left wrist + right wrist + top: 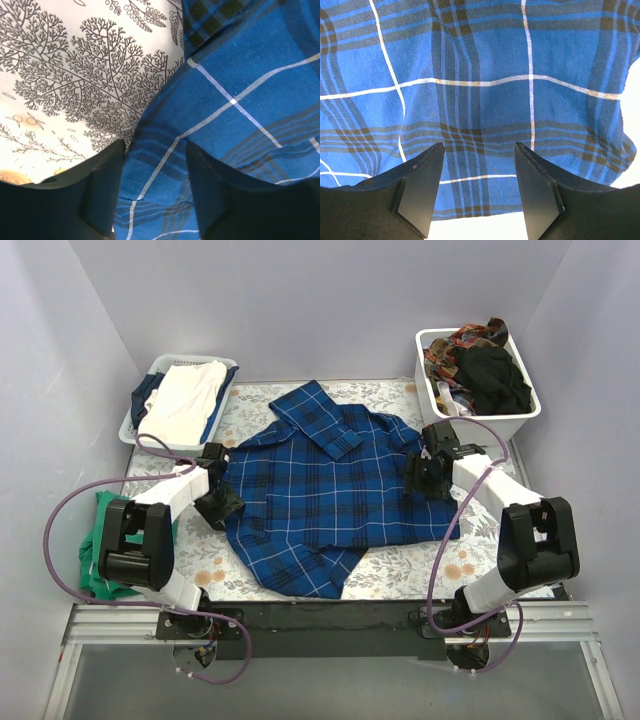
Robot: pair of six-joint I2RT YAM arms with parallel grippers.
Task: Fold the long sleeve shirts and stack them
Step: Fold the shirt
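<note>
White-walled cell, tabletop (470, 565) covered by grey-and-orange floral cloth (250, 405). Dark blue plaid long sleeve shirt (330, 490) lies spread at frame centre. Left tool (218, 505) is at its left edge, fingers apart, straddling the cloth. Right tool (428, 475) is at the right edge, fingers apart over the fabric. Probably both are set to pinch opposite sides for a fold.

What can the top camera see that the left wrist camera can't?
Only the top view: the whole shirt with its collar, both arms, the right gripper, the left bin, the right bin and a green cloth at the left edge.
Only the left wrist view: the fine fern leaves printed on the table cloth.
Both: the blue plaid shirt, the table cloth and the left gripper.
</note>
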